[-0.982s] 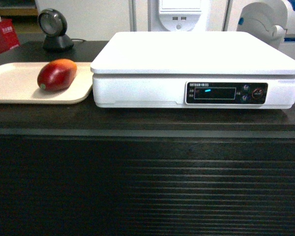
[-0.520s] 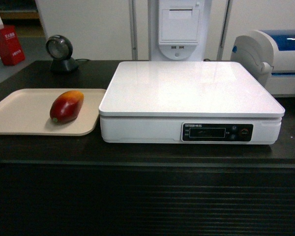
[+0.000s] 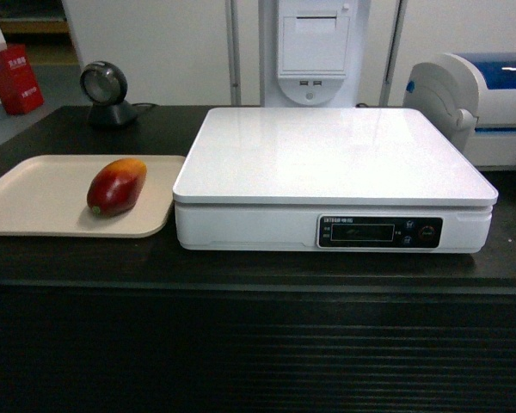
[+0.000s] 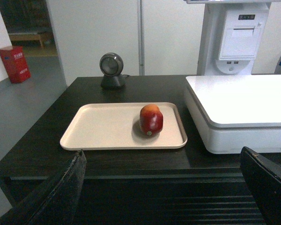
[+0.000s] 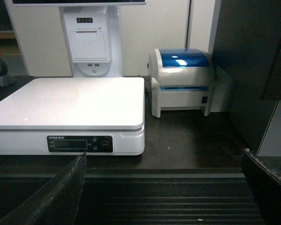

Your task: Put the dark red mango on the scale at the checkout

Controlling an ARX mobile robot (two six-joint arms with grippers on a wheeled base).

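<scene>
From the head camera I see the dark red mango (image 3: 116,186) lying on its side on a beige tray (image 3: 34,202), toward the tray's right half, its yellow-orange end pointing up and away from me. The tray sits on the dark counter (image 3: 258,268), its right edge just beside the left side of the white scale (image 3: 334,155). The scale's square platform carries nothing, and its black display panel (image 3: 379,231) faces me at the front right.

On my left wrist camera the mango (image 4: 151,119) shows end-on with a small pale dot low on its near face, which I take to be the sticker, though it is too small to be sure. The left end effector (image 4: 168,187) has its two dark fingers (image 4: 61,192) spread wide at the frame's lower corners, holding nothing, well short of the tray (image 4: 98,129).

My right wrist camera looks at the scale (image 5: 70,101) from the front right; the right end effector (image 5: 168,187) is likewise spread wide and empty, its fingers (image 5: 264,187) low in the frame before the counter's ribbed front.

Behind the tray stands a round black scanner (image 3: 106,90). Right of the scale sits a white printer with a blue lid (image 5: 183,82). A white receipt terminal (image 3: 314,47) rises behind the scale.
</scene>
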